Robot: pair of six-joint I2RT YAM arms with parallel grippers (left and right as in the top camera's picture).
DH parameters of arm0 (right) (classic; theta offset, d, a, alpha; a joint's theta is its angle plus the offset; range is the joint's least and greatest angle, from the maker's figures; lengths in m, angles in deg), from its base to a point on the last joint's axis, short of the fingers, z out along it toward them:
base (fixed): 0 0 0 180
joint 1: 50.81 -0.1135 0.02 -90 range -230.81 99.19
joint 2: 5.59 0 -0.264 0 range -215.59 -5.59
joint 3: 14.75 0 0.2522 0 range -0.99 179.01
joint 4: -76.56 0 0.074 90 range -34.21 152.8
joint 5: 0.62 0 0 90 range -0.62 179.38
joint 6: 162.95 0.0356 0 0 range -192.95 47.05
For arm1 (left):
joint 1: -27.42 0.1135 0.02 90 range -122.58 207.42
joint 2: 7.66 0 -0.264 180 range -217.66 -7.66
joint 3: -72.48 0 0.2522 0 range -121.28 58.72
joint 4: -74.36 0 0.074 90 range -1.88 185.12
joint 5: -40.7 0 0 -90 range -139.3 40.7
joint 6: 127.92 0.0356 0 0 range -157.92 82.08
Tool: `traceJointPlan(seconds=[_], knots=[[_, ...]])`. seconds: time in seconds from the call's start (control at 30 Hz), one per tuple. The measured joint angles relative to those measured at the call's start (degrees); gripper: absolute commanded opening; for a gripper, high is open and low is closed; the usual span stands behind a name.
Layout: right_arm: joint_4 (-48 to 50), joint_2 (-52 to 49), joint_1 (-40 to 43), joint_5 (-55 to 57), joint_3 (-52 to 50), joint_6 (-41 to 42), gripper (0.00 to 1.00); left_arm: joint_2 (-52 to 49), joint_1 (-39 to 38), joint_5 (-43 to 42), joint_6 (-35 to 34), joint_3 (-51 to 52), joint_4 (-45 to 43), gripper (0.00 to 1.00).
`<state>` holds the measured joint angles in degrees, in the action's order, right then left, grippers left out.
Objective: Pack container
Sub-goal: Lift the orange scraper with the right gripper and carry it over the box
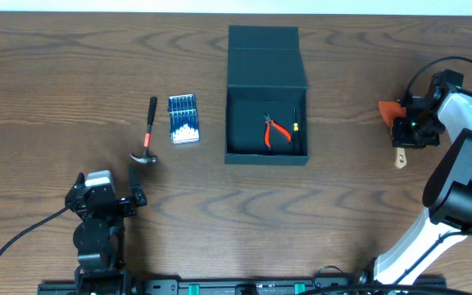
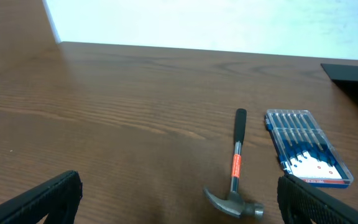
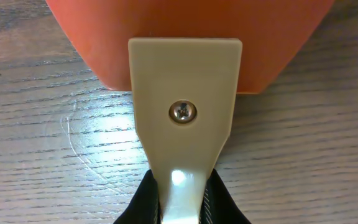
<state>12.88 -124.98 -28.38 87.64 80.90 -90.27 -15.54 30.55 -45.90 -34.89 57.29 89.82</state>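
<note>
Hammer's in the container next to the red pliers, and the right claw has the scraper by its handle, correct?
Not quite: the hammer lies on the table left of the container, as the overhead view shows. The red pliers are inside, and the right claw does grip the scraper by its handle.

Open from above at the container point(image 1: 244, 123), with flap laid back on the far side. Bare floor in its left half, pliers point(image 1: 277, 131) toward the right wall. Further left, only a narrow gap between hammer point(image 1: 147, 135) and blue bit case point(image 1: 183, 119). Wide bare wood rightward, up to the scraper point(image 1: 389, 109) clamped in the right gripper point(image 3: 182, 202).
</note>
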Motion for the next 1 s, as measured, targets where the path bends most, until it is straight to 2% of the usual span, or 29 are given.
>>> traceJointPlan(seconds=[0.2,0.37,0.5,0.83,1.0], knots=[[-2.1,-0.5,-1.2,-1.5,1.3,1.5,0.01,0.0,0.0,0.0,0.0,0.0,0.0,0.99],[-7.3,-3.0,-5.3,-3.0,6.4,2.7,0.01,0.0,0.0,0.0,0.0,0.0,0.0,0.99],[-11.9,-4.3,-9.0,-3.8,14.1,4.3,0.01,0.0,0.0,0.0,0.0,0.0,0.0,0.99],[-23.5,-4.4,-18.6,-4.2,40.7,7.2,0.01,0.0,0.0,0.0,0.0,0.0,0.0,0.98],[-26.6,-4.4,-24.6,-4.1,47.3,8.4,0.01,0.0,0.0,0.0,0.0,0.0,0.0,0.99]])
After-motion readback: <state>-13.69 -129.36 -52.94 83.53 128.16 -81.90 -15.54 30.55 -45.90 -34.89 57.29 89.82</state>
